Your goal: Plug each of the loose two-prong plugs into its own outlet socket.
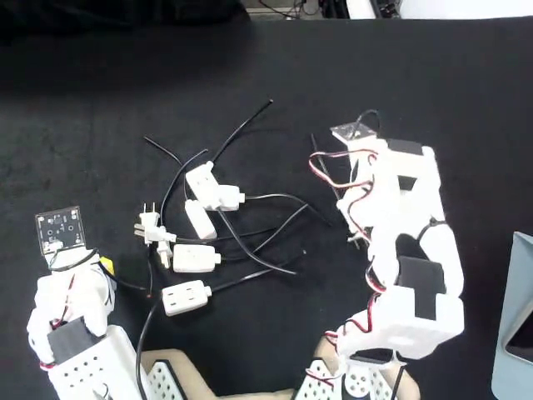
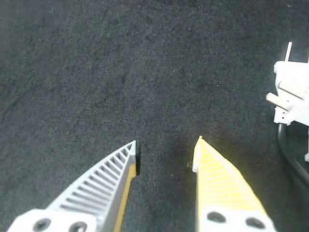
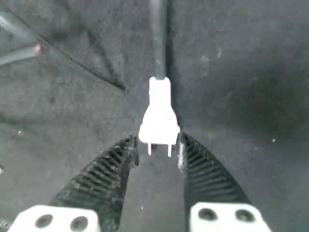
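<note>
1. Overhead first, high view: black cloth table (image 1: 433, 67). Tangled black cords (image 1: 250, 243) at centre cross between the white pieces and lie over some of them. Count: five larger white socket bodies (image 1: 185, 297), and two small loose plugs (image 1: 150, 223) with bare prongs, close together at the tangle's left side. The left arm (image 1: 75, 317) stands at the lower left. The right arm (image 1: 408, 250) stands at the right, beside the tangle. A grey object (image 1: 518, 317) sits at the right edge.
2. Left wrist view: left gripper (image 2: 166, 147), one grey finger and one yellow, moderately wide, holding nothing, with cloth between the tips. One white plug piece (image 2: 289, 94) sits off to the side with a thin prong standing up.
3. Right wrist view: right gripper (image 3: 158, 145), black ribbed fingers, narrow, part open at the flared base of one white two-prong plug (image 3: 159, 118). The plug lies on the cloth with both prongs pointing back between the fingers. Its black cord (image 3: 159, 38) runs straight away from it.
</note>
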Robot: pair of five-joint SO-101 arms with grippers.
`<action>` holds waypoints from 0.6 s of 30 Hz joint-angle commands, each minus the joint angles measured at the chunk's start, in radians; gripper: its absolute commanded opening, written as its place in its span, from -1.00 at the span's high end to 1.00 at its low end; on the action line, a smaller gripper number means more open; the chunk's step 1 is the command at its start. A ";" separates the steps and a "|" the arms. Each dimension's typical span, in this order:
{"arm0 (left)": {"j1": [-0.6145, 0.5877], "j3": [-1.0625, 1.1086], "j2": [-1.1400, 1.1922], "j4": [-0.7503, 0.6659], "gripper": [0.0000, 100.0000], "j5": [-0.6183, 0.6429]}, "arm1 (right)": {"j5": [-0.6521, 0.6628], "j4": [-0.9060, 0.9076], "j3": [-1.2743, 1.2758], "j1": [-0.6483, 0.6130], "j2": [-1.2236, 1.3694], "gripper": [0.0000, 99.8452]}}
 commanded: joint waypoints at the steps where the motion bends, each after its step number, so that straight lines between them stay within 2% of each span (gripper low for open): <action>1: -0.002 -0.015 -0.002 -0.020 0.60 -0.003 | 0.008 0.066 -0.091 0.017 0.001 0.74; 18: -0.002 -0.013 -0.002 -0.018 0.60 -0.003 | 0.009 0.115 -0.045 -0.046 0.001 0.74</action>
